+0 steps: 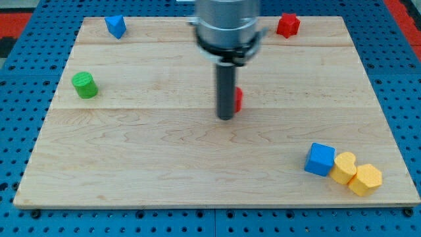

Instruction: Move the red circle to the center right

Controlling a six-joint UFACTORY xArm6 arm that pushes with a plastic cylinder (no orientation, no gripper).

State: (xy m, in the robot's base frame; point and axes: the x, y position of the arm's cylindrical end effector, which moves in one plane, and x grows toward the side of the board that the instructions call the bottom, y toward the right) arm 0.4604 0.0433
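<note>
The red circle (238,99) sits near the middle of the wooden board (131,151), mostly hidden behind my rod; only its right edge shows. My tip (226,118) rests on the board at the circle's left side, touching it or nearly so. A second red block (287,25), star-like in shape, lies at the view's top right.
A blue block (116,26) lies at the top left. A green cylinder (85,85) stands at the left. A blue cube (320,159) and two yellow blocks (343,167) (365,180) cluster at the bottom right. Blue perforated table surrounds the board.
</note>
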